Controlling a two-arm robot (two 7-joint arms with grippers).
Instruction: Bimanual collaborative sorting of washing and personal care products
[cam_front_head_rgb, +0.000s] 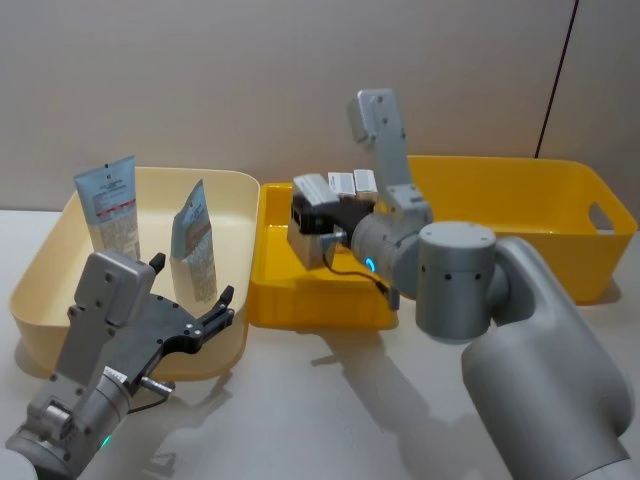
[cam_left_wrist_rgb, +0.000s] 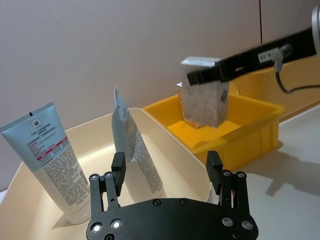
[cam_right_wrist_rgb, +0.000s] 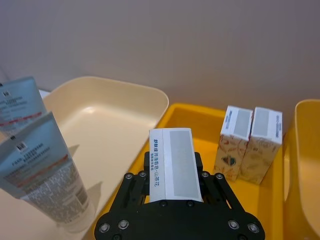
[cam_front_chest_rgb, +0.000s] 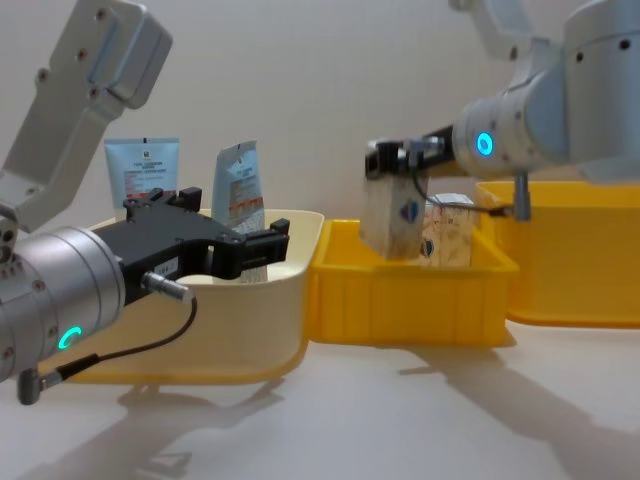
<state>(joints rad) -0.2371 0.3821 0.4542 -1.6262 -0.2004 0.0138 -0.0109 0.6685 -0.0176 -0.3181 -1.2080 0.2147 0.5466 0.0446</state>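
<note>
My left arm (cam_front_head_rgb: 85, 390) and right arm (cam_front_head_rgb: 530, 370) were smooth silver-grey tubes with rounded joint caps dotted with small recessed holes. Each wrist bore a glowing light (cam_front_chest_rgb: 486, 143), blue on the right, greener on the left at 8 o'clock in the chest view. My left gripper (cam_left_wrist_rgb: 166, 167) was matte black, its flat plate studded with silver screws (cam_left_wrist_rgb: 156, 202); my right gripper (cam_front_chest_rgb: 385, 160) matched. A thin black cable (cam_front_chest_rgb: 130, 352) looped beneath the left wrist, and a white printed label (cam_left_wrist_rgb: 270, 54) sat on the right gripper's body.
</note>
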